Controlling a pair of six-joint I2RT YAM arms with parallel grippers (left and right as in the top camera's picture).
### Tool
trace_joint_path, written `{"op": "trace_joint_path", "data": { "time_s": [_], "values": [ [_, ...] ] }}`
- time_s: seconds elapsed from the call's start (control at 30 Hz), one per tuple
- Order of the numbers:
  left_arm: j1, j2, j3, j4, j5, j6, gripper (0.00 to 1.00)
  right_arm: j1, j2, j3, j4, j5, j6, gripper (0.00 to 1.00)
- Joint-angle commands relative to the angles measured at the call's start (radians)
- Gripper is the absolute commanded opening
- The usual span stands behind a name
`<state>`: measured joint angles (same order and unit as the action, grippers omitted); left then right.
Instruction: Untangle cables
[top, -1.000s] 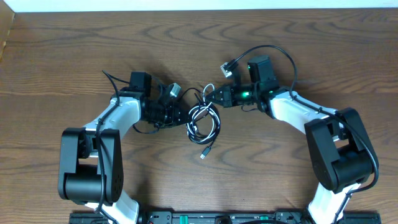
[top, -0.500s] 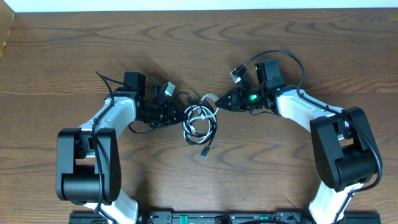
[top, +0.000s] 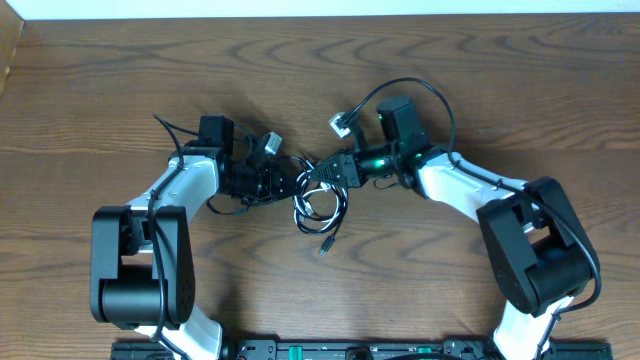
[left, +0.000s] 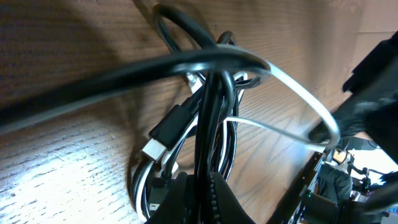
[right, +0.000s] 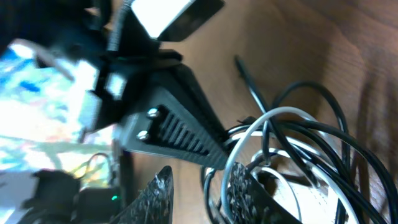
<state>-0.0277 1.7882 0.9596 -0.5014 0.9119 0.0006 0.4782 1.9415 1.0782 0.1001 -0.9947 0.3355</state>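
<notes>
Across the middle of the wooden counter (top: 500, 80), I am watching the two cables lying tangled together between both end effectors. My left end effector (left: 208, 199) is clamping shut on strands of the black cable (left: 211, 112), which is running up from its fingertips. My right end effector (right: 199, 196) is standing partly open, its fingers (right: 245, 193) pressing against the bundle without pinching anything I can make out. The white cable (right: 273, 115) is looping through the black coils, and one plug end (top: 325, 247) is lying loose nearer the arm bases.
</notes>
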Motion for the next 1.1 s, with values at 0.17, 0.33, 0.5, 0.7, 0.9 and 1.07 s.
{"op": "trace_joint_path", "data": {
  "time_s": [0.17,0.33,0.5,0.7,0.9,1.07],
  "values": [
    [0.005,0.009,-0.011,-0.006,-0.166,-0.047,0.07,0.106,-0.028,0.006,-0.025,0.29,-0.015,0.29],
    [0.004,0.009,-0.011,-0.005,-0.222,-0.085,0.08,0.112,-0.028,0.006,-0.036,0.426,-0.015,0.34],
    [0.004,0.009,-0.011,-0.005,-0.225,-0.084,0.07,0.091,-0.032,0.008,-0.043,0.512,-0.013,0.39],
    [0.004,0.009,-0.011,-0.003,-0.225,-0.084,0.07,0.078,-0.115,0.02,-0.041,0.435,0.0,0.48],
    [0.004,0.009,-0.011,-0.002,-0.225,-0.084,0.07,0.102,-0.2,0.02,-0.044,0.433,0.0,0.5],
    [0.004,0.009,-0.011,-0.002,-0.225,-0.085,0.07,0.14,-0.192,0.02,-0.071,0.437,-0.002,0.43]
  ]
}}
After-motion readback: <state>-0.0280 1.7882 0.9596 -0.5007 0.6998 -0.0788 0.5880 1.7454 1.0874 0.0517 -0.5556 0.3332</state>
